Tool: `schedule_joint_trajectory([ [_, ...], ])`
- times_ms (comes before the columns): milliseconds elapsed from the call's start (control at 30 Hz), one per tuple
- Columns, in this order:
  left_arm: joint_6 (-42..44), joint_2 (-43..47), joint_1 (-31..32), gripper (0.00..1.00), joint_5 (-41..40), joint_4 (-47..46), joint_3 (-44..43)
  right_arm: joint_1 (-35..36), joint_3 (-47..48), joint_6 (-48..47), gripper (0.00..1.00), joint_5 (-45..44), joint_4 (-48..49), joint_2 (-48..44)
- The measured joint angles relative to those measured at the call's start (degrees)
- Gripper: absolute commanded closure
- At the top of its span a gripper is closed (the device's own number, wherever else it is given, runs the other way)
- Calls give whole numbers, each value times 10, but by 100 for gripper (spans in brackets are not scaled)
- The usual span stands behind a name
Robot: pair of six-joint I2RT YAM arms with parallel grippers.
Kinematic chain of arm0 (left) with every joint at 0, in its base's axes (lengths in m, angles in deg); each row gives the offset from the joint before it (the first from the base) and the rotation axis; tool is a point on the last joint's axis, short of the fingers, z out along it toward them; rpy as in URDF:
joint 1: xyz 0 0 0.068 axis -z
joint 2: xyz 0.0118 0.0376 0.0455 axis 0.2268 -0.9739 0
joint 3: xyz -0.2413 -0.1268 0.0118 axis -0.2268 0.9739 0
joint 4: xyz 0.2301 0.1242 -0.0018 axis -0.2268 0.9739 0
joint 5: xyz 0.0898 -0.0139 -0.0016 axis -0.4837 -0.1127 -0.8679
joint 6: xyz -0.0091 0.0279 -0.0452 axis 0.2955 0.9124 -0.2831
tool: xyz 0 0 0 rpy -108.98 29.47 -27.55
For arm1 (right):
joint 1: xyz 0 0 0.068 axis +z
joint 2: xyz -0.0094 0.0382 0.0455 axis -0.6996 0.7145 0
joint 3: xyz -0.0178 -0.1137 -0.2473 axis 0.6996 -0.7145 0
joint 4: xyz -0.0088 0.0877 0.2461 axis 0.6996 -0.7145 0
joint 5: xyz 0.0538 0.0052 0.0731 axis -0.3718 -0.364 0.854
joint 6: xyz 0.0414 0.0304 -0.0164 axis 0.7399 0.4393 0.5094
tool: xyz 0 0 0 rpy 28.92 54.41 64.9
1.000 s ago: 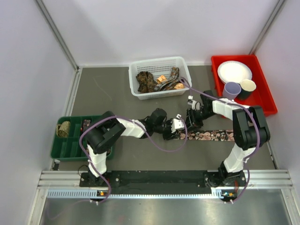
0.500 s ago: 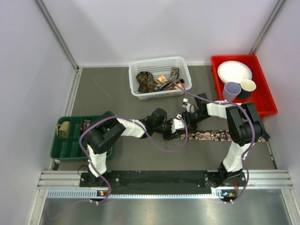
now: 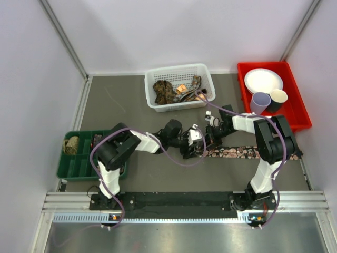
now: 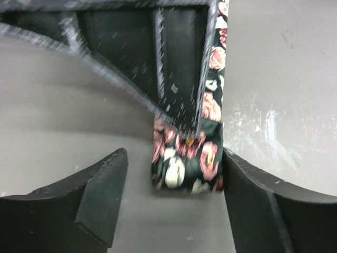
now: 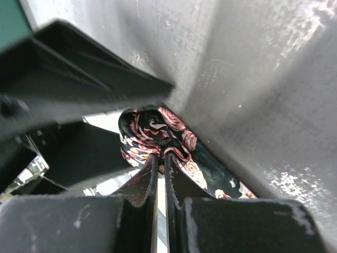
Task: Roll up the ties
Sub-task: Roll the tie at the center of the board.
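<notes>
Rose-print tie [image 3: 237, 153]: a dark necktie with pink roses, lying flat as a band across the right-centre of the overhead view on the grey surface [image 3: 121, 105]. Its left end, near the middle of the frame, is turned over into a small first fold.
Left tool [image 4: 174, 158]: spread wide with nothing in it. One finger sits on each side of the folded end, one just beside the cloth's edge and the other apart from it.
Right tool [image 5: 157, 163]: pressed together, with the tips dug into the fold from above. Whether any cloth is caught between them cannot be told.
Other ties [image 3: 168, 90]: a loose heap in the white mesh basket [image 3: 152, 79] at upper centre.
Rolled tie [image 3: 71, 145]: one finished coil in the green bin [image 3: 79, 168] at the left edge.
Step in hand: probably the very start of the roll, with most of the band not yet wound.
Handling: likely light, limp and smooth. It has a little stiffness of its own, so the fold should spring open unless it is kept pressed.
Where to hold: across the full width of the folded end, close to the roll, not on the long tail.
Risk: uneven pressure could send the coil skew or let it telescope.
</notes>
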Motion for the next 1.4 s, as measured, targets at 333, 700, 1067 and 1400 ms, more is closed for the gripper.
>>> schedule_joint_trajectory([
  [333,-71,-34,-33,27,84,-182,56,5,16,-4,100,-50,-32,2],
  [700,-140,-101,-21,60,120,-332,57,16,37,-2,100,-90,-63,6],
  [1067,-8,-52,6,70,57,-93,-11,10,82,-53,61,-110,-134,17],
  [1400,75,-35,26,76,11,109,-92,-47,78,-86,51,-22,-165,-6],
])
